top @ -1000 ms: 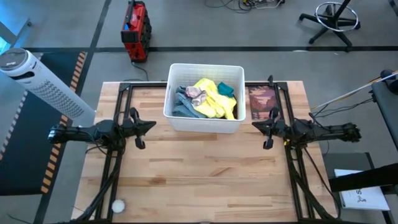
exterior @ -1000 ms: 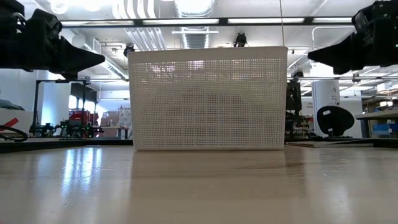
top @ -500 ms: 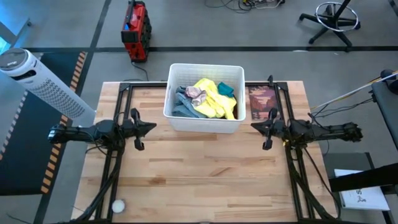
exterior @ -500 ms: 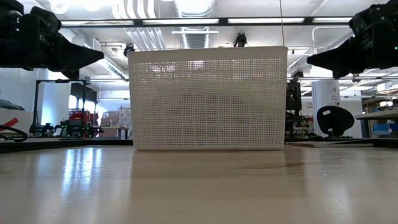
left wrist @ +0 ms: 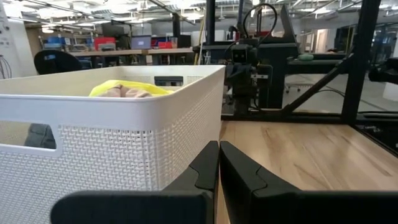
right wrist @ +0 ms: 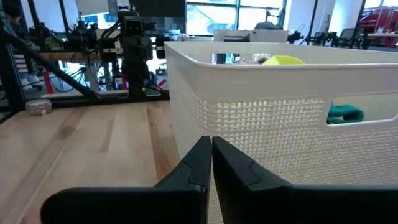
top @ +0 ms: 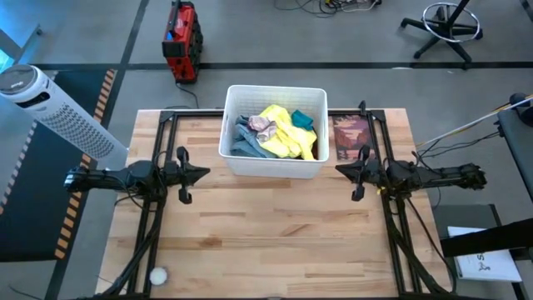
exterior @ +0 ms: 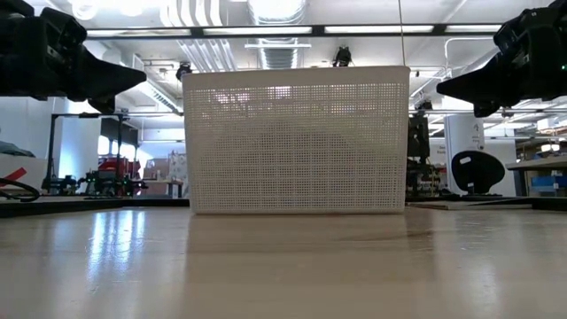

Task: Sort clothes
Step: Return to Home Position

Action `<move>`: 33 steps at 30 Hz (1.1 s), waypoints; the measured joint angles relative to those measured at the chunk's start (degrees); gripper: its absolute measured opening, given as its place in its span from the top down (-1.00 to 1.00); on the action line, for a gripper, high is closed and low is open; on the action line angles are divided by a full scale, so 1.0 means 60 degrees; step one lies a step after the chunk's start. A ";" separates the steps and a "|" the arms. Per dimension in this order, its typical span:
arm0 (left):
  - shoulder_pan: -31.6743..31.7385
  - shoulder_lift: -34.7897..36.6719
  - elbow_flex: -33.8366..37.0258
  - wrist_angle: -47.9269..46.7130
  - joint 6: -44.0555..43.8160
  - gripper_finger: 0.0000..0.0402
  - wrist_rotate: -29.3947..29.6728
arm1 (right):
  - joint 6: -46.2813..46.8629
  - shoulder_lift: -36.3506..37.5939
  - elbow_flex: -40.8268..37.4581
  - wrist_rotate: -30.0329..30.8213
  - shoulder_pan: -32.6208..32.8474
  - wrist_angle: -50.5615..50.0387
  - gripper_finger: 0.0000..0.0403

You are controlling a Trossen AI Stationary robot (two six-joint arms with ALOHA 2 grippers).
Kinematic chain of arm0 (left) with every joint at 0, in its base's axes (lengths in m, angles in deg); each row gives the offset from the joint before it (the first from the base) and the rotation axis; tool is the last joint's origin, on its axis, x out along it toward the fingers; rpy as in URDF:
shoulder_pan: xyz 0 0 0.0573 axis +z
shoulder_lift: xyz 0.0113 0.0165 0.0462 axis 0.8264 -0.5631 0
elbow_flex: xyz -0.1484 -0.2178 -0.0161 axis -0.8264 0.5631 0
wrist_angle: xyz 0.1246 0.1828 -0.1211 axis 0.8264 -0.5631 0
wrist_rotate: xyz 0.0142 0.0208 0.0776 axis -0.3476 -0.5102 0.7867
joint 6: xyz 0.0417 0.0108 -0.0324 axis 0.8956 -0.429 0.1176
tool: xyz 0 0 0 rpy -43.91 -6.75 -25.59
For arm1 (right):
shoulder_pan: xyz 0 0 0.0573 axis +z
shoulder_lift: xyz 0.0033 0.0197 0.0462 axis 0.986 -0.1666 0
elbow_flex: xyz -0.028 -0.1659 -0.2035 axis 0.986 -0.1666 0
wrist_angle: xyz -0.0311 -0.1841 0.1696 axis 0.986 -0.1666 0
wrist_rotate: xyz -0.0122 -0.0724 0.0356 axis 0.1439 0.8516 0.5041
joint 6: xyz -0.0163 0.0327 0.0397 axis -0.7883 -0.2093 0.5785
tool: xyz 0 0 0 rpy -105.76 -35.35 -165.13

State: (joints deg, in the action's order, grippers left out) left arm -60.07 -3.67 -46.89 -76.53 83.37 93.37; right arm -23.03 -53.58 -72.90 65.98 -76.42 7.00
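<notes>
The clothes (top: 275,131) lie piled in a white perforated basket (top: 274,165) at the table's far middle: neon yellow on top, with blue-grey denim, a pale pink piece and a teal piece. The basket also shows in the low view (exterior: 297,139). My left gripper (top: 206,172) hovers shut and empty just left of the basket's near left corner; in the left wrist view (left wrist: 219,163) the fingers lie together. My right gripper (top: 339,170) hovers shut and empty just right of the basket's near right corner; it also shows in the right wrist view (right wrist: 211,158).
A flat reddish-brown print (top: 351,137) lies on the table right of the basket. A small white-topped roll (top: 156,275) sits near the table's near left corner. A white cylinder (top: 58,112) stands off the table's left edge. Bare wood spreads in front of the basket.
My left gripper has barely moved. My right gripper has barely moved as well. Both have stayed shut.
</notes>
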 joint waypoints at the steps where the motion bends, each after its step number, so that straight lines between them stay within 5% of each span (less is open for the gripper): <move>1: 0.0000 0.0000 0.0000 0.0004 0.0000 1.00 0.0000 | 0.0001 -0.0002 -0.0004 0.0000 0.0000 0.0000 1.00; 33: 0.0000 -0.0004 0.0000 0.0040 -0.0004 0.96 0.0004 | 0.0004 0.0001 -0.0007 0.0000 0.0000 0.0000 1.00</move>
State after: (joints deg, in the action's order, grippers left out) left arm -60.07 -3.69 -46.89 -76.29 83.35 93.39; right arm -23.01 -53.58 -72.94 65.98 -76.42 7.00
